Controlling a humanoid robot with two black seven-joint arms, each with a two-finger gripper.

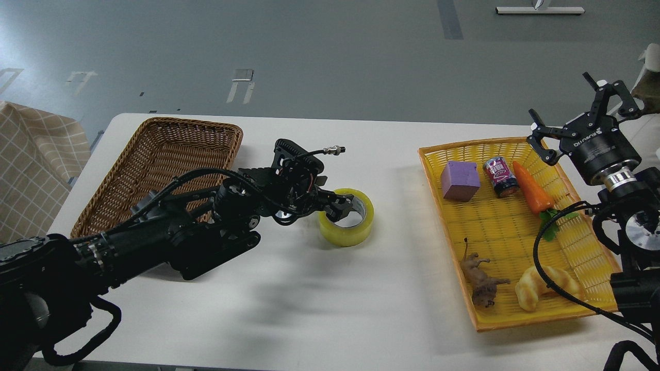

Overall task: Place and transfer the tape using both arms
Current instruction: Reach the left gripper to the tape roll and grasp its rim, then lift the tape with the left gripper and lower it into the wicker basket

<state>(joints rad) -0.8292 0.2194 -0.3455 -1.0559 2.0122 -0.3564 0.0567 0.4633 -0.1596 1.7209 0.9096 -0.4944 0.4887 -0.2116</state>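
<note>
The tape (346, 226), a translucent yellow roll with a grey-white core, lies flat on the white table (309, 309) near its middle. My left arm reaches in from the lower left. The left gripper (336, 205) is at the roll's left rim, with one finger inside the core and one outside the wall, not closed on the wall. My right gripper (564, 100) is raised at the far right, above the back corner of the yellow tray (521, 319). Its fingers are spread wide and hold nothing.
A brown wicker basket (124, 175) stands at the back left, behind my left arm. The yellow tray on the right holds a purple block (460, 179), a can (500, 176), a toy carrot (532, 191), a toy animal (482, 282) and a croissant toy (544, 287). A checked cloth (31, 165) hangs at far left.
</note>
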